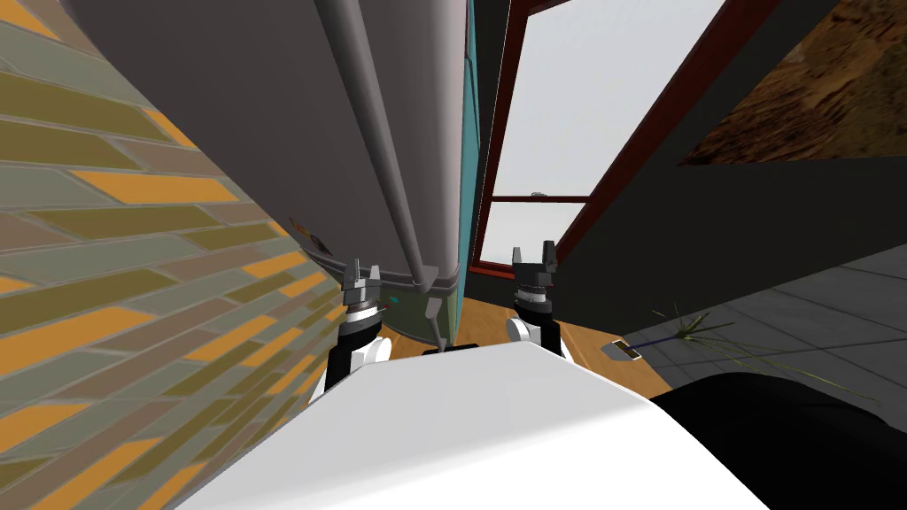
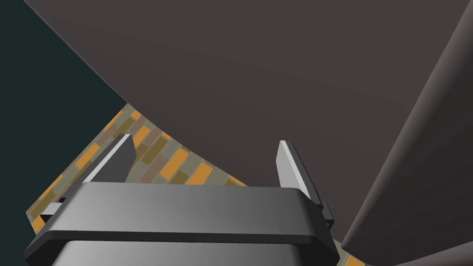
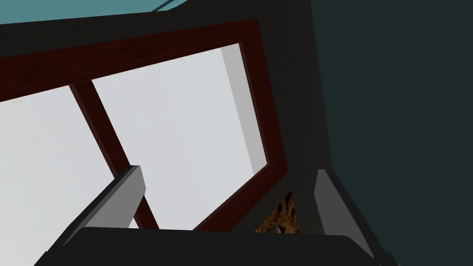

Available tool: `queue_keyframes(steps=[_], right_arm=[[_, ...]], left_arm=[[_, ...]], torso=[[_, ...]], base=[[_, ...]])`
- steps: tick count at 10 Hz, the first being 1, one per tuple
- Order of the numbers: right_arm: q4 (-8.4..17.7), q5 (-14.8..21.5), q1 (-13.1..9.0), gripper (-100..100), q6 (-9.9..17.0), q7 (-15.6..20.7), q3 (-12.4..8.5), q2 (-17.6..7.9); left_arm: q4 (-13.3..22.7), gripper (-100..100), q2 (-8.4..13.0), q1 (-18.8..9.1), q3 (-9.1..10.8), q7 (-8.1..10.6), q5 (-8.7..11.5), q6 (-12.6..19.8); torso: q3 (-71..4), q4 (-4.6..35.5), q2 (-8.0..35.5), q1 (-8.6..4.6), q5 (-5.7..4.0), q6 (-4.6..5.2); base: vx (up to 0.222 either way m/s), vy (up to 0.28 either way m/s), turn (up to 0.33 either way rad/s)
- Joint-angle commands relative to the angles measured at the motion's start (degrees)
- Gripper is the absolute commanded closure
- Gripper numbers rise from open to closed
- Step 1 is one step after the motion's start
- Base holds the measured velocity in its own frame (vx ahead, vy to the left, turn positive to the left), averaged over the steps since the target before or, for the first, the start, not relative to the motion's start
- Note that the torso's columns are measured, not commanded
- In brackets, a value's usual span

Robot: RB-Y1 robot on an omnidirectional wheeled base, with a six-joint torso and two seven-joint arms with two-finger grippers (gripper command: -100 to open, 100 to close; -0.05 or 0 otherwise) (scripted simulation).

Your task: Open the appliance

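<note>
A tall grey appliance (image 1: pixel 257 115) stands right in front of me, with a long grey bar handle (image 1: pixel 390 177) running down its door. My left gripper (image 1: pixel 363 273) is raised near the door's lower edge, just left of the handle's foot. In the left wrist view the left gripper (image 2: pixel 205 159) is open with nothing between its fingers, facing the grey door (image 2: pixel 258 83), and the handle (image 2: pixel 415 161) passes close beside one finger. My right gripper (image 1: pixel 534 255) is held up right of the appliance, its fingers (image 3: pixel 124 194) standing apart and empty.
A wall of orange and olive tiles (image 1: pixel 106 266) closes in on the left. A window with a dark red frame (image 1: pixel 567 133) lies right of the appliance, then a dark wall (image 1: pixel 753 230). A potted plant with thin green leaves stands on the floor.
</note>
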Motion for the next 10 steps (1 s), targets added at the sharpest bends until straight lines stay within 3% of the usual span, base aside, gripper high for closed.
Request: queue_keyframes(steps=[1, 9, 10], right_arm=[[0.0, 0.0, 0.0, 0, 0.0, 0.0, 0.0, 0.0], [0.0, 0.0, 0.0, 0, 0.0, 0.0, 0.0, 0.0], [0.0, 0.0, 0.0, 0, 0.0, 0.0, 0.0, 0.0]], left_arm=[[0.0, 0, 0.0, 0.0, 0.00, 0.00, 0.0, 0.0], [0.0, 0, 0.0, 0.0, 0.00, 0.00, 0.0, 0.0], [-0.5, -100, 2.5, 0.4, 0.34, -0.11, -0.2, 1.1]], torso=[[-4.7, 2.3, 2.3, 0.00, 0.00, 0.00], [-70.7, 35.4, 35.4, 0.00, 0.00, 0.00], [-78.7, 39.8, 38.9, 0.17, -0.07, 0.00]], base=[[0.000, 0.000, 0.000], [-0.005, -0.001, 0.002], [-0.076, -0.033, 0.005]])
